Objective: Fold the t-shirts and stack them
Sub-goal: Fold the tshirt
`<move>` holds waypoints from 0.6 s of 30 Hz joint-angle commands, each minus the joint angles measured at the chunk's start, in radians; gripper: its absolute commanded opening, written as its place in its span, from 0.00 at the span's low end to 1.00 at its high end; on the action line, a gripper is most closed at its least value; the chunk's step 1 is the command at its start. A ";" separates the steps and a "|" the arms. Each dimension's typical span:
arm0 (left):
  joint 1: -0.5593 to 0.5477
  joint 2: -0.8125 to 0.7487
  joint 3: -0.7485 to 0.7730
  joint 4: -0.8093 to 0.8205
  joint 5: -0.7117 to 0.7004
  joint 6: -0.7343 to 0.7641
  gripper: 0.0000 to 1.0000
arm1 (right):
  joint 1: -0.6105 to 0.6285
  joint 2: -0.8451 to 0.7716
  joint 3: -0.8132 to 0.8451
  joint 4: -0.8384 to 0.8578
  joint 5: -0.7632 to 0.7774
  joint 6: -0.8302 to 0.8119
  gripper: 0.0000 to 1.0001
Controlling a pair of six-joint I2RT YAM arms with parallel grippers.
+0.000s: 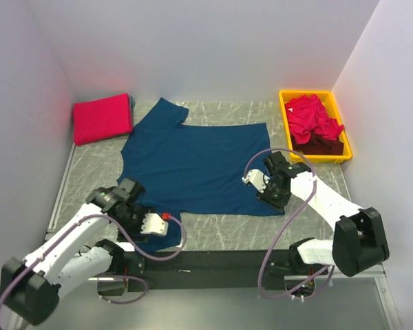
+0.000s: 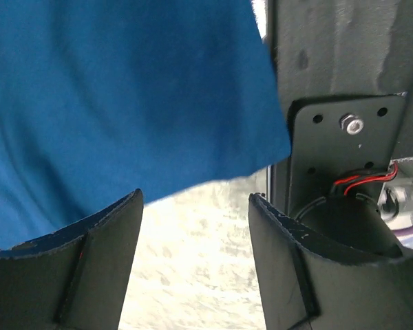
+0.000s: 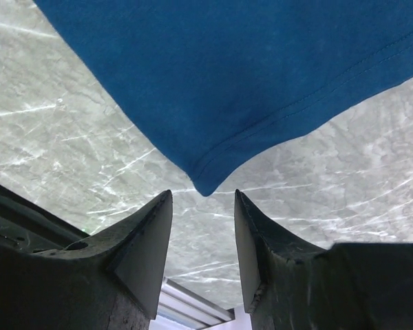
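Note:
The navy blue t-shirt (image 1: 193,165) lies spread flat in the middle of the table. A folded red-pink t-shirt (image 1: 102,118) lies at the back left. More red-pink t-shirts (image 1: 313,115) and a dark maroon one (image 1: 323,146) are heaped in the bin. My left gripper (image 1: 150,230) is open and empty over the shirt's near-left sleeve; the sleeve corner (image 2: 124,103) lies just beyond its fingertips (image 2: 196,199). My right gripper (image 1: 271,199) is open and empty at the shirt's near-right hem corner (image 3: 248,69), whose tip sits just ahead of the jaws (image 3: 203,196).
A yellow plastic bin (image 1: 287,130) stands at the back right against the wall. White walls close the table in on the left, back and right. The black base rail (image 1: 213,265) runs along the near edge, and its plate (image 2: 344,151) shows close to my left gripper.

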 commanded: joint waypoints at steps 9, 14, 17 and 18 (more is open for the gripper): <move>-0.461 0.239 0.027 0.107 -0.185 -0.449 0.67 | -0.036 0.072 0.128 -0.003 0.015 0.000 0.48; -0.637 0.377 0.051 0.105 -0.263 -0.619 0.65 | -0.062 0.091 0.159 -0.015 0.007 -0.006 0.48; -0.676 0.447 0.063 0.107 -0.286 -0.681 0.64 | -0.077 0.086 0.161 -0.018 0.005 -0.020 0.48; -0.679 0.468 0.068 0.109 -0.322 -0.692 0.64 | -0.083 0.086 0.161 -0.020 0.004 -0.024 0.48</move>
